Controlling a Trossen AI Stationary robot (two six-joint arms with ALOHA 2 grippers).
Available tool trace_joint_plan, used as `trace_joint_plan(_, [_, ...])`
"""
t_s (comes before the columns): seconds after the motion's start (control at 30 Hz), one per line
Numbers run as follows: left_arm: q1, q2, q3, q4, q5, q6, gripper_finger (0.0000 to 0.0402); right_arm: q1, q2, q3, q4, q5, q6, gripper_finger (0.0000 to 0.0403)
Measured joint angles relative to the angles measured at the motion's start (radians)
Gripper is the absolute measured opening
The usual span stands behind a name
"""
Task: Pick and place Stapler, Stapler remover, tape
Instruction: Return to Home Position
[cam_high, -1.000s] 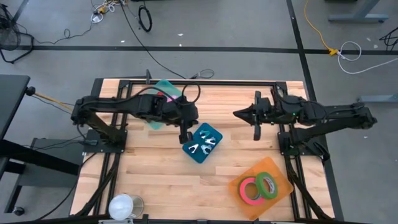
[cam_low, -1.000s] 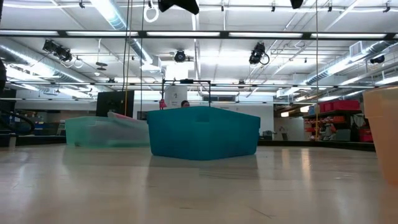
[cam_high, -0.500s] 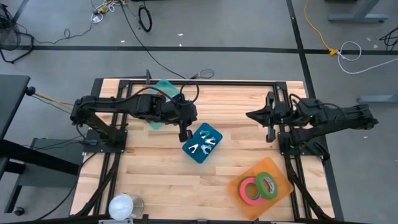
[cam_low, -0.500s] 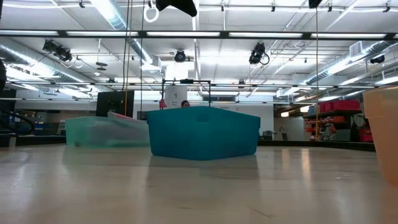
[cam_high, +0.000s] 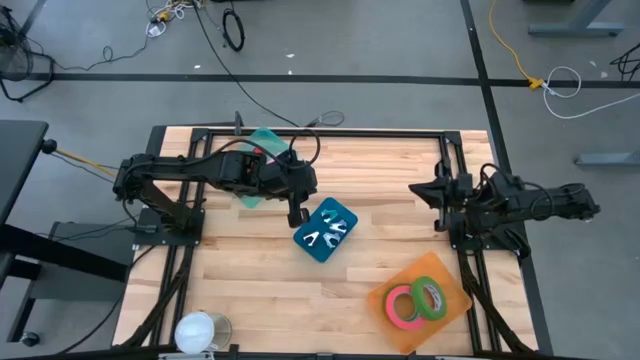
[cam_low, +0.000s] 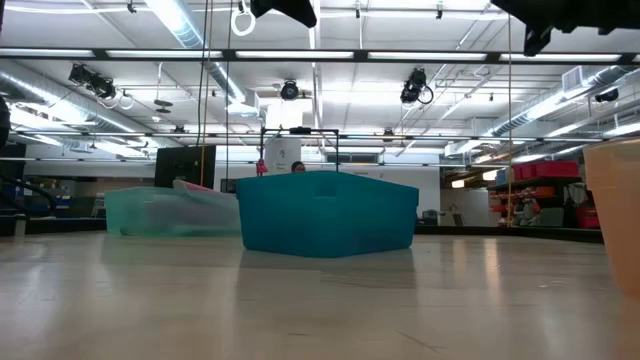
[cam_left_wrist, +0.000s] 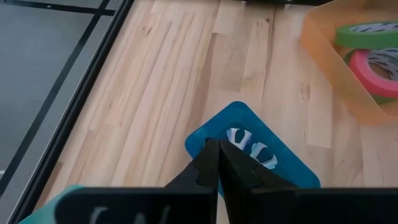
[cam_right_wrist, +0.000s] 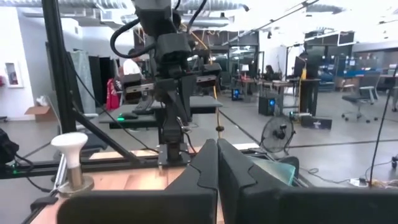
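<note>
Several white staple removers (cam_high: 325, 236) (cam_left_wrist: 249, 146) lie in a blue tray (cam_high: 343, 212) at mid-table. My left gripper (cam_high: 297, 218) (cam_left_wrist: 217, 152) hangs shut above that tray's left corner with nothing in it. A pink tape roll (cam_high: 403, 305) and a green one (cam_high: 432, 296) lie flat in an orange tray (cam_high: 452, 285) at the near right. A pale green tray (cam_high: 262, 150) lies under my left arm with something pink in it; whether that is the stapler I cannot tell. My right gripper (cam_high: 414, 188) (cam_right_wrist: 217, 155) is shut, drawn back by the right edge.
A white cup-like thing (cam_high: 200, 330) stands at the near left corner. In the low view the blue tray (cam_low: 328, 212) stands mid-table, the pale green tray (cam_low: 165, 212) to its left and the orange tray (cam_low: 615, 210) at the right edge. Bare wood lies between the trays.
My right gripper has drawn back toward the table's right edge and sunk, staying shut; its arm now shows at the top right of the low view. My left gripper has kept still above the blue tray.
</note>
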Motion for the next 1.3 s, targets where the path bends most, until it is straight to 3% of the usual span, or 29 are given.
trace_joint_plan(0.57, [0.017, 0.000, 0.000, 0.000, -0.030, 0.002, 0.0009, -0.029, -0.248, -0.072, -0.173, -0.072, -0.041, 0.0000])
trace_joint_plan(0.73, [0.017, 0.000, 0.000, 0.000, -0.030, 0.001, 0.0008, -0.029, -0.266, -0.079, -0.209, -0.165, -0.044, 0.0000])
trace_joint_plan(0.93, [0.017, 0.000, 0.000, 0.000, -0.030, -0.001, 0.0008, -0.029, -0.298, -0.143, -0.159, -0.183, 0.026, 0.0000])
trace_joint_plan(1.17, [0.017, 0.000, 0.000, 0.001, -0.030, -0.002, 0.0008, -0.029, -0.298, -0.279, 0.110, -0.235, 0.050, 0.0000])
trace_joint_plan(1.3, [0.017, 0.000, 0.000, 0.001, -0.030, -0.002, 0.0011, -0.029, -0.298, -0.323, 0.166, -0.264, 0.050, 0.0000])
